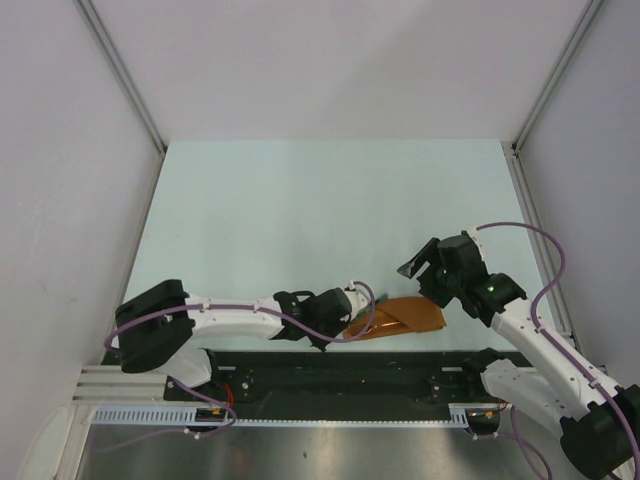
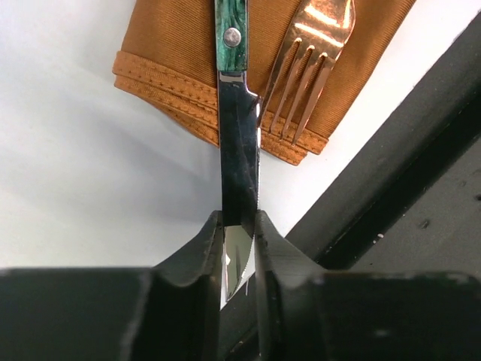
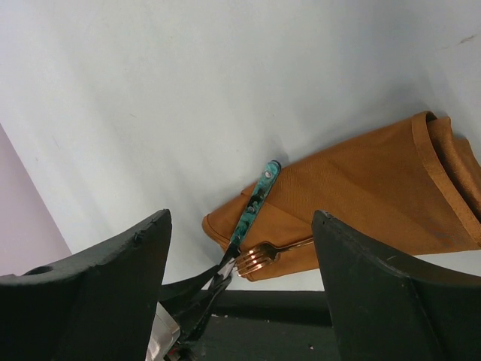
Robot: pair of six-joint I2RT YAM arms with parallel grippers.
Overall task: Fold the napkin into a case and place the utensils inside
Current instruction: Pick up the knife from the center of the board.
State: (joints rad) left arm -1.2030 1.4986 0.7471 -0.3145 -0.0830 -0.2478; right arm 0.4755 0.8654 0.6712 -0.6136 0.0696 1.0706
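Pale mint tabletop (image 1: 300, 200) between plain white walls (image 1: 330, 60), grey metal posts (image 1: 120, 70) at the corners.

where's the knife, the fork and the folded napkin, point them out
knife (image 2: 239, 150), left wrist view, on the steel blade
fork (image 2: 323, 26), left wrist view, on the head above the tines
napkin (image 3: 361, 195), right wrist view, on the folded cloth's top face

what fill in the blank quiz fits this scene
1. The left gripper pinches the knife by its ____.
2. The fork lies on the ____.
3. The right gripper is ____ and holds nothing.
Missing words: blade; napkin; open
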